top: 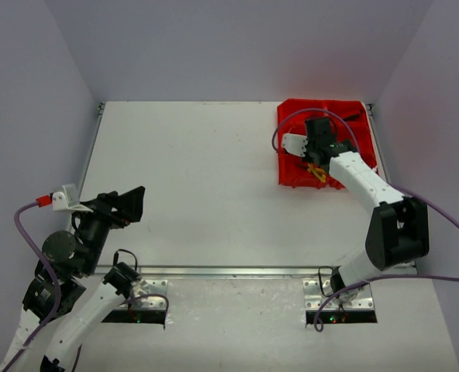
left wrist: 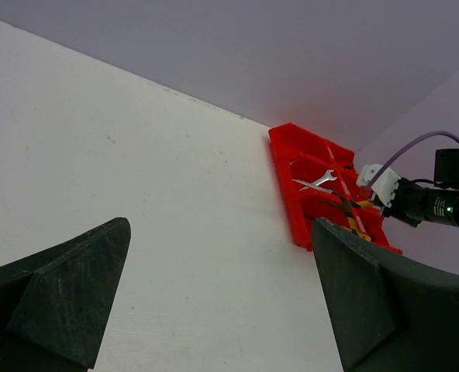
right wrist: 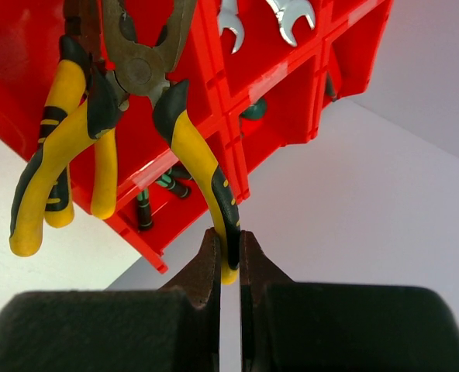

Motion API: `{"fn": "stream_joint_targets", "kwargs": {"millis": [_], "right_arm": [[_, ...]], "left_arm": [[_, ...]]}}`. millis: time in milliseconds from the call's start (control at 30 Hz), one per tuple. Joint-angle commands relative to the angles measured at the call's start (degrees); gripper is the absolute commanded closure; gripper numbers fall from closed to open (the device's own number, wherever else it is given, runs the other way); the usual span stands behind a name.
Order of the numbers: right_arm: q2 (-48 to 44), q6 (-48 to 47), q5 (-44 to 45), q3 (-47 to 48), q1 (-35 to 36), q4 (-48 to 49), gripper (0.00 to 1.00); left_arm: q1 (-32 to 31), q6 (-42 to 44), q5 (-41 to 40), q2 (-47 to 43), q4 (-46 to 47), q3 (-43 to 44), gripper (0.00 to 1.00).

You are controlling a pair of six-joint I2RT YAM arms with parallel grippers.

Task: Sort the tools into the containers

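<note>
My left pincer (top: 129, 203) gapes wide, holding nothing, near the bench's (top: 198, 178) near left corner. At the far right corner sits one red tray (top: 291, 112). My right pincer (right wrist: 229, 256) pinches one handle of a yellow pliers (right wrist: 191, 147), with a second pliers (right wrist: 59, 132) beside it and two silver wrenches (right wrist: 228, 19) deeper in.

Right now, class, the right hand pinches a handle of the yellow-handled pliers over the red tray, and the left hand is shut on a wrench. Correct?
No. The left wrist view shows the left hand open and empty; the rest holds: the right hand pinches a handle of the yellow-handled pliers over the red tray.
</note>
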Motion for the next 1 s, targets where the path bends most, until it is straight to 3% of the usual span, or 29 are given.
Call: {"fn": "stream_joint_targets", "kwargs": {"millis": [0,233,367,467,667,767,800,833,867,967], "right_arm": [[-1.7,0.32,-0.81,-1.48,-0.87,3.1,1.0],[-0.53,0.41,-2.73,-3.97,-0.93,4.1,0.99],[-0.04,1.18,-3.1,-4.37,-0.93,4.17,0.9],[0.01,1.25,-3.21,-4.41,-0.93,4.08,0.89],[0.93,1.39,-2.69,-3.84,-0.93,4.17,0.65],[1.71,1.59,-2.34,-3.66,-0.93,4.15,0.63],[1.74,1.77,-2.32,-3.55,-0.93,4.08,0.56],[1.9,1.97,-2.14,-3.24,-0.94,4.04,0.39],[1.97,2.39,-1.93,-2.61,-1.01,3.76,0.05],[1.71,4.4,-1.9,-0.05,-0.87,2.61,0.01]], "left_arm": [[0.51,1.05,0.87,-0.51,2.6,-0.15,0.0],[0.51,1.14,0.75,-0.95,2.51,-0.15,0.0],[0.51,1.14,0.61,-1.09,2.51,-0.15,0.0],[0.51,1.14,0.72,-0.99,2.51,-0.15,0.0],[0.51,1.14,0.58,-1.03,2.51,-0.15,0.0],[0.51,1.14,0.58,-1.02,2.51,-0.15,0.0],[0.51,1.14,0.58,-0.95,2.51,-0.14,0.0],[0.51,1.15,0.58,-0.95,2.51,-0.07,0.0],[0.51,1.22,0.58,-0.95,2.51,-0.14,0.0],[0.51,1.23,0.67,-0.8,2.6,-0.15,0.0]]}}
